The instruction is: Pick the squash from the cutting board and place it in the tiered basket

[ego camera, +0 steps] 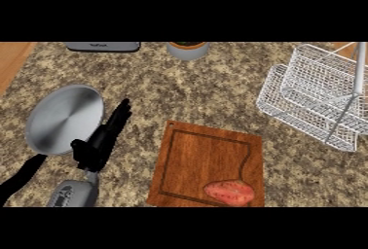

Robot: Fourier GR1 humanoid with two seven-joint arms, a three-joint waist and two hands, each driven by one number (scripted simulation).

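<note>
A reddish-orange, tuber-like vegetable (pixel 230 192), the squash of the task, lies on the wooden cutting board (pixel 205 158) near its front right corner. The white wire tiered basket (pixel 310 99) stands at the right back of the counter, well apart from the board. My left hand (pixel 97 146) rests left of the board, open, its straight fingers pointing away from me, with nothing in it. Its grey forearm (pixel 75 193) enters from the lower edge. The right hand is out of sight.
A silver pan (pixel 63 119) with a black handle (pixel 22 177) sits at the left, just beside my left hand. At the back edge stand a grey appliance (pixel 102 46) and a small pot (pixel 188 50). Speckled counter lies between board and basket.
</note>
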